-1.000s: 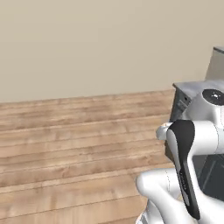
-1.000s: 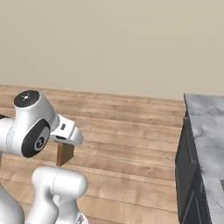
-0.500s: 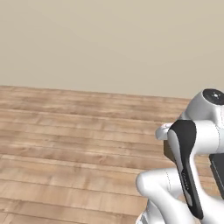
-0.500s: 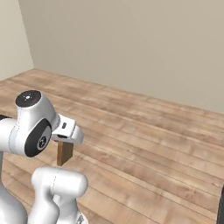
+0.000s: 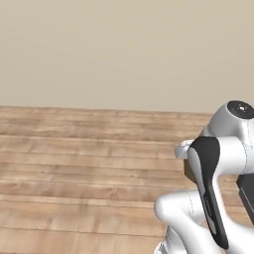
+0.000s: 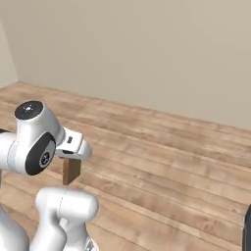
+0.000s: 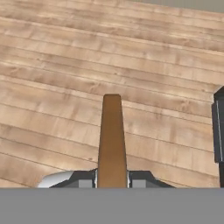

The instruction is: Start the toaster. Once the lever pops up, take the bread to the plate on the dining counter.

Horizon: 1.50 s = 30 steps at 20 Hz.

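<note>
Carrying the bread (image 7: 112, 140) is the step in hand: the toasting and the pick-up look finished, and the slice is in transit across the room. The gripper (image 7: 112, 178) is clamped tight on the golden-brown slice, its two dark tips pressed to either flat face, so the bread stands out edge-on from the hand, well above the wooden floor (image 7: 52, 65). From the right base view the slice (image 6: 71, 170) hangs below the wrist, close to the robot's body. A beige wall (image 5: 124, 49) stands beyond the planks, with neither plate nor dining counter yet ahead. I judge the next move calls for driving on until that counter comes up, holding the grip firm meanwhile.
</note>
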Available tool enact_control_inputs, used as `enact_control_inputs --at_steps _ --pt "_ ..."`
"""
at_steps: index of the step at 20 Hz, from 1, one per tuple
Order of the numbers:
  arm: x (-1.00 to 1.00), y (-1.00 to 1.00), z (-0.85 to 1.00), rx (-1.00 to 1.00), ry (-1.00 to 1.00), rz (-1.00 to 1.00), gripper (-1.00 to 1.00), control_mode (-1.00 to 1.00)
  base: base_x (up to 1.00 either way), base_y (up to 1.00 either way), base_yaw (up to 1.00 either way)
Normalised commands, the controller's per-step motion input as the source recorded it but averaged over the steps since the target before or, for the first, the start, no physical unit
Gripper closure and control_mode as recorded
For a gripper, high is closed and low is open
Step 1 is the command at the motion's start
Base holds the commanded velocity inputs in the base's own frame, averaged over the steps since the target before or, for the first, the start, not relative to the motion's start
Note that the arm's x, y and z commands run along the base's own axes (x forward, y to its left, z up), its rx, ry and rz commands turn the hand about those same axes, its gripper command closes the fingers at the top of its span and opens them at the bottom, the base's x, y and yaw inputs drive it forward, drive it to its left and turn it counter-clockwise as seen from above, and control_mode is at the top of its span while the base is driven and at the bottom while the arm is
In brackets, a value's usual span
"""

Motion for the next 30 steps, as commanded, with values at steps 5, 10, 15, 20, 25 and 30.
enact_control_inputs --at_steps 5,10,15,20,25,30 --pt "0.0 0.0 0.0 0.0 0.0 0.0 1.0 1.0 1.0 0.0 -0.35" --pt "0.0 0.0 0.0 0.0 0.0 0.0 1.0 1.0 1.0 0.0 -0.29" --pt "0.0 0.0 0.0 0.0 0.0 0.0 1.0 1.0 1.0 0.1 -0.17" --pt "0.0 0.0 0.0 0.0 0.0 0.0 1.0 1.0 1.0 0.25 -0.16" --pt "0.0 0.0 0.0 0.0 0.0 0.0 1.0 1.0 1.0 0.38 -0.16" --pt "0.0 0.0 0.0 0.0 0.0 0.0 1.0 1.0 1.0 0.31 -0.17"
